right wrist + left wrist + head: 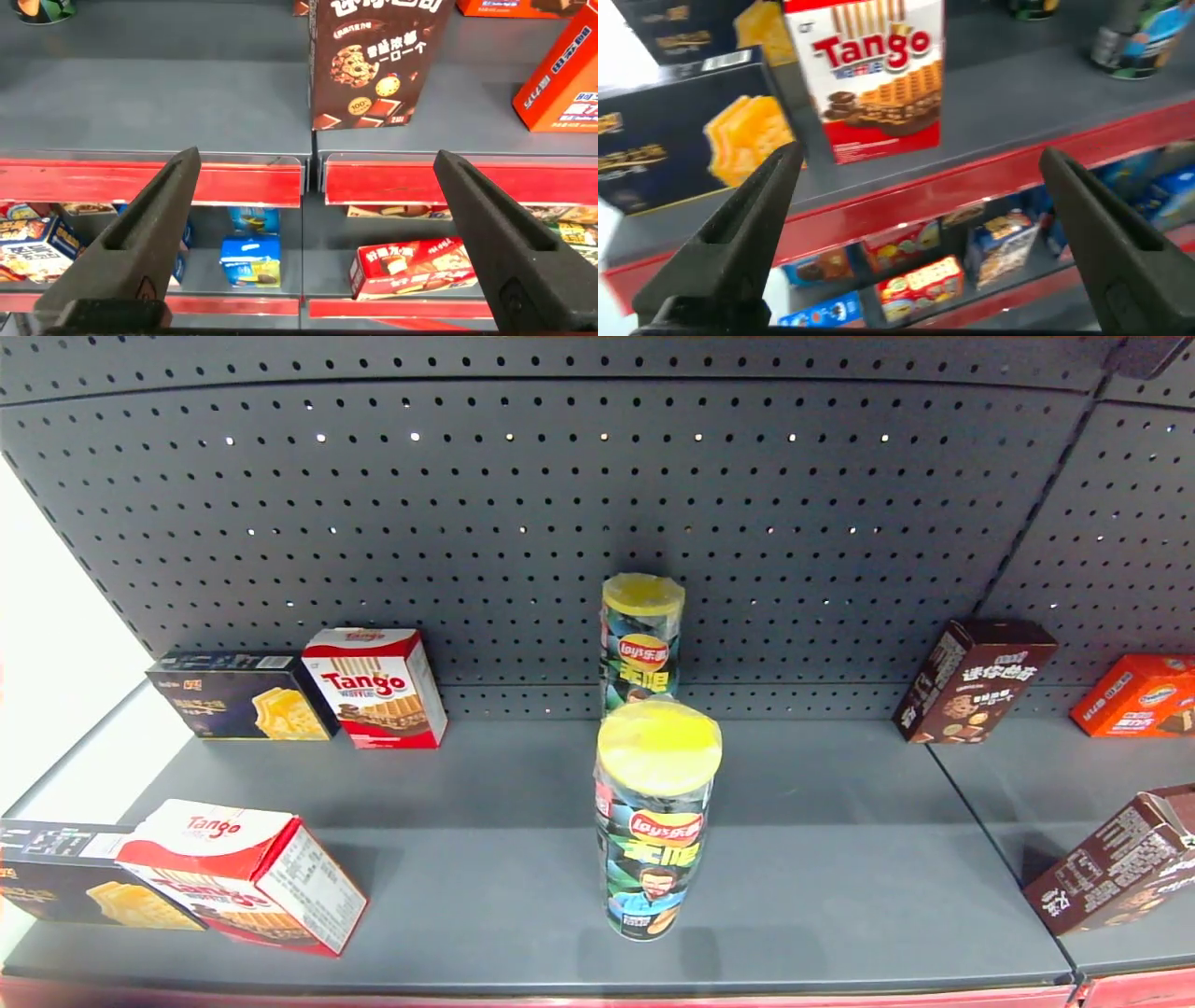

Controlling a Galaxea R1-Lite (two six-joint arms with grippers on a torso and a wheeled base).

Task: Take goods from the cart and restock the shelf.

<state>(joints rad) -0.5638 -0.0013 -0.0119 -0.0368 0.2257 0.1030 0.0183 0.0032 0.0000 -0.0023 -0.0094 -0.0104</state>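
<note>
Front chip can (pixel 656 821) stands upright mid-shelf with a yellow lid, near the front edge of the grey shelf (pixel 840 859). Rear chip can (pixel 640 639) is directly behind it, upright against the pegboard back (pixel 523 523), with a gap between the two cans. Left of the front chip can and near the front edge is the front wafer box (pixel 247 877), red and white. The front black box (pixel 65 873) sits just beside it, farther left. Back-left of the can, the rear wafer box (pixel 376 689) and the rear black box (pixel 238 695) stand side by side at the pegboard. Back-right of the can is the rear brown cookie box (pixel 974 679), and the orange box (pixel 1134 695) is farther right on the next shelf section. The front brown cookie box (pixel 1116 873) is right of the can near the front edge, also on that next section. Left gripper (pixel 920 252) hangs out in front of the shelf edge, left of the can and facing a wafer box; its fingers are spread wide with nothing between them. Right gripper (pixel 322 252) hangs in front of the red edge strip (pixel 234 182), right of the can and facing a brown cookie box; its fingers are also spread wide and empty. A lower shelf tier below the can's level holds assorted packs (pixel 411 269).
</note>
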